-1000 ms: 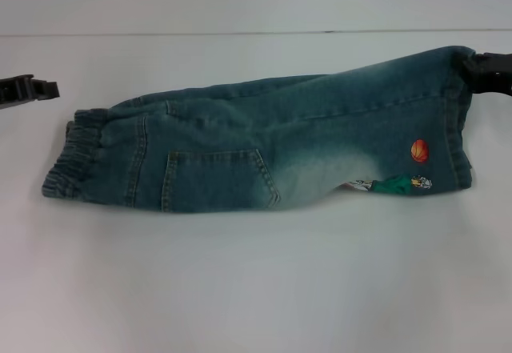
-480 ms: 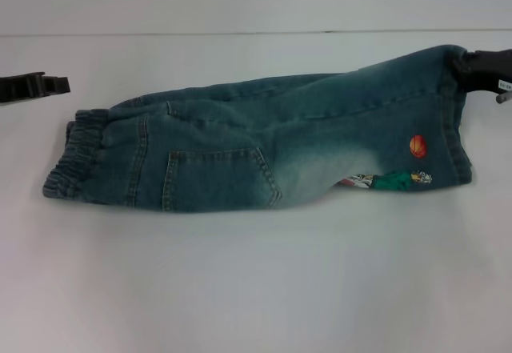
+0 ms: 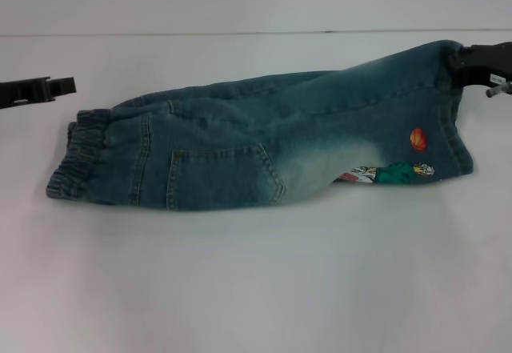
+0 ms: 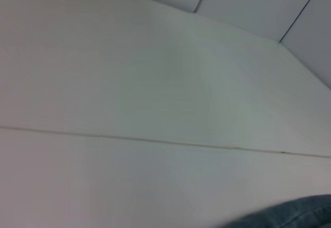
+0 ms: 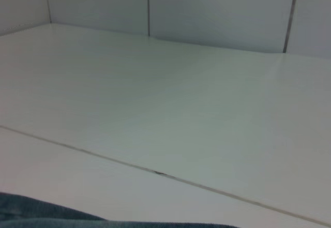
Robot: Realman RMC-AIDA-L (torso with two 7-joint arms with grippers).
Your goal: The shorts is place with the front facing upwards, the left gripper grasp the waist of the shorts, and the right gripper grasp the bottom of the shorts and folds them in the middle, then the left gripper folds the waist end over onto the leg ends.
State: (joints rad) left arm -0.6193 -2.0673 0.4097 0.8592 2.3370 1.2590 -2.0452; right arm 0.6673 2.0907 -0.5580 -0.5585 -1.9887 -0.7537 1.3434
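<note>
Blue-green faded denim shorts (image 3: 264, 149) lie folded lengthwise on white worktop (image 3: 256, 281), gathered elastic waist (image 3: 76, 157) at left end. Black right gripper (image 3: 464, 61) jaws closed on leg hem corner (image 3: 448, 57). Black left gripper (image 3: 50, 87) near waist, apart; jaws state unclear. Cartoon patches (image 3: 392, 173), no readable writing.

Shorts (image 3: 240, 149): blue-green denim, a pale faded patch mid-leg, darker blue at the gathered waist (image 3: 76, 157). Orange, green and white cartoon patches near the hem. Counter (image 3: 256, 281) plain white; both claws black.
</note>
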